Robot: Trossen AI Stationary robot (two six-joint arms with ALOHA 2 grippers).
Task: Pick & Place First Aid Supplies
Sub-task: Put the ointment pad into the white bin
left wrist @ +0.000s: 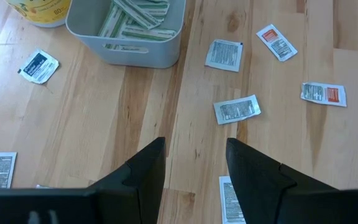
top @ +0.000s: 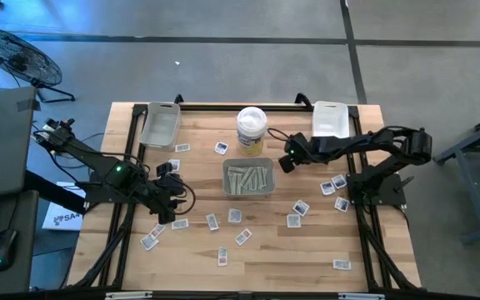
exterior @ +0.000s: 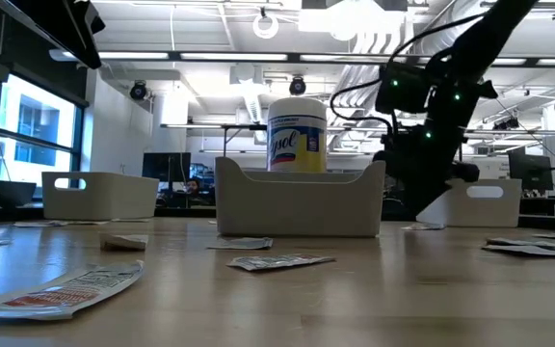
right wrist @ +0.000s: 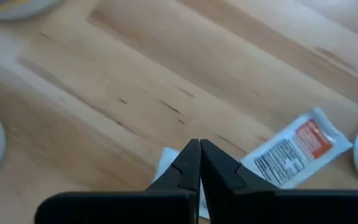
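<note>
Hovering right of centre tray (top: 248,179): right gripper (top: 288,162), tips together, apparently pinching a white packet (right wrist: 166,163). Left gripper (top: 173,185), tips apart, waits left of tray w/ packets nearby. Advice: carry over tray interior, release low.

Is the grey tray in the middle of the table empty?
No: in the left wrist view the grey tray already holds a heap of long narrow pale strips.

Left hand (left wrist: 194,171) with fingers apart above wooden table (left wrist: 104,124), scattered packets (left wrist: 237,109), grey tray (left wrist: 126,46) of strips (left wrist: 135,15).
</note>
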